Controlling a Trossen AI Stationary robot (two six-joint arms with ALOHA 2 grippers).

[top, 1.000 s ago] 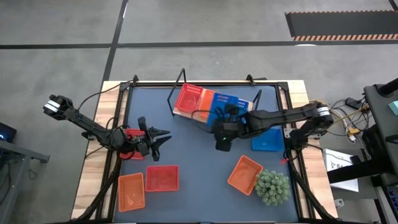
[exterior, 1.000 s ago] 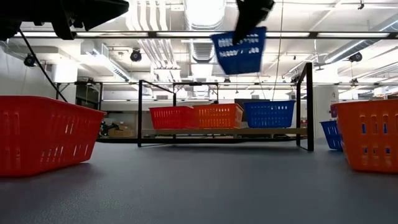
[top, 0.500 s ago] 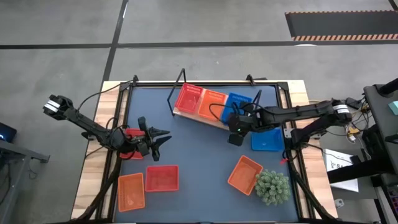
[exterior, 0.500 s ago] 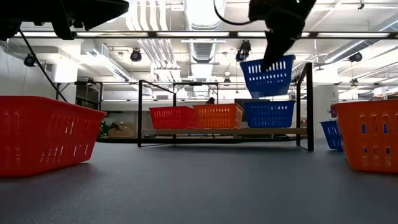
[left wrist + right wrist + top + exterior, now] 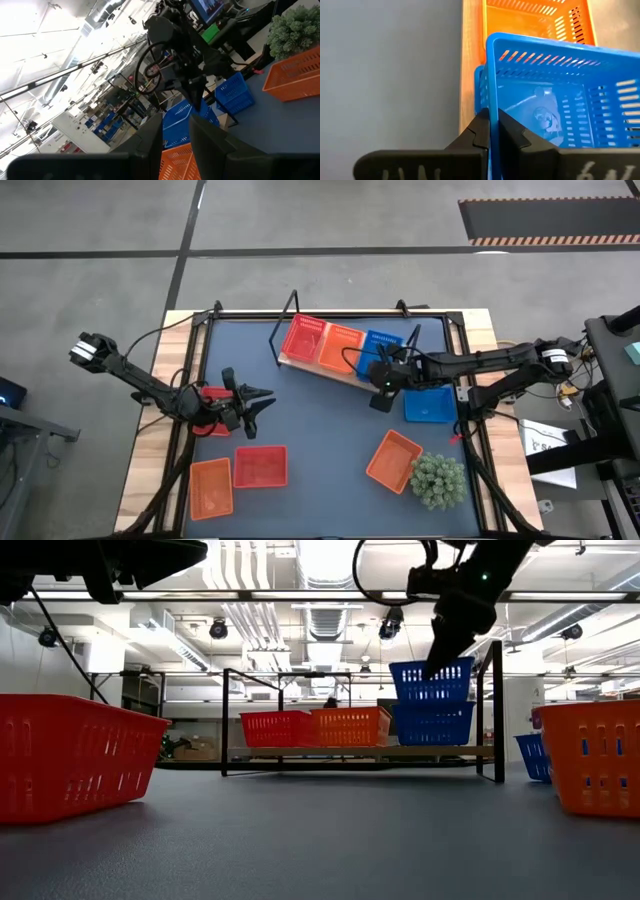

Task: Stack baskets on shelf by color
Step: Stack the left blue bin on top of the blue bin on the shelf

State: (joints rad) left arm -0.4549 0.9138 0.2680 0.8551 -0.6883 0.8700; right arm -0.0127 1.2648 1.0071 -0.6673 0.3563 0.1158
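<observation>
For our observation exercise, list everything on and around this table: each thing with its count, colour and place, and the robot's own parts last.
Shelf: one, light-brown wood with black wire ends, at the table's far side.
Baskets on the shelf: one red, one orange, one blue.
Held blue basket: one, gripped just above the blue one on the shelf.
Loose baskets: one blue near the right edge; two orange and one red at the near side.
Green plant: one, near right corner.
Table: one, dark blue.
Left gripper: open, waiting at the left.
Right gripper: shut on the held blue basket, at the shelf.
</observation>
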